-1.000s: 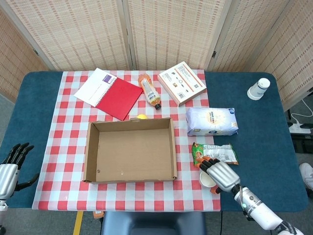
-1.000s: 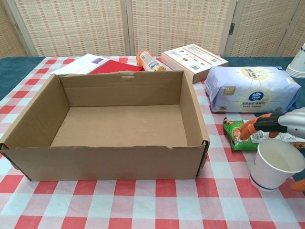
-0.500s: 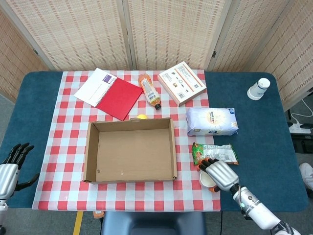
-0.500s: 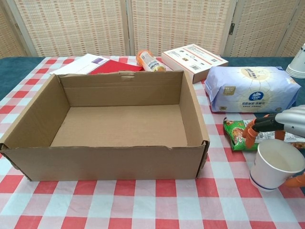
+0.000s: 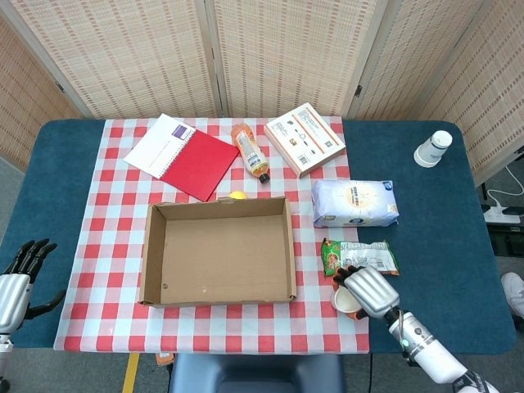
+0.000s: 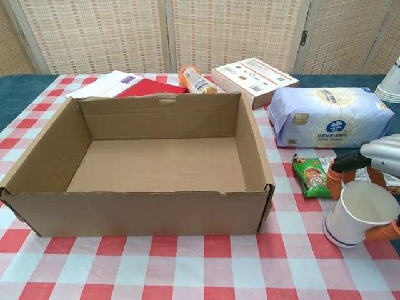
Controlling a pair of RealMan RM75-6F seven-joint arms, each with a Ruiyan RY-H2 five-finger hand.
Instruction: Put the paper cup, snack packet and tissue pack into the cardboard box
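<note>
fingers (image 5: 347,271) of right hand (image 5: 367,288) wrap the paper cup (image 5: 344,300) right of the cardboard box (image 5: 219,250) in head view, left hand (image 5: 18,278) spread idle; chest view: orange-tipped fingers (image 6: 335,182) clasp the tilted cup beside snack packet (image 6: 310,175), tissue pack (image 6: 329,116) behind.

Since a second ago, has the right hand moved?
Barely. The right hand has stayed by the snack packet, closing on the cup.
</note>
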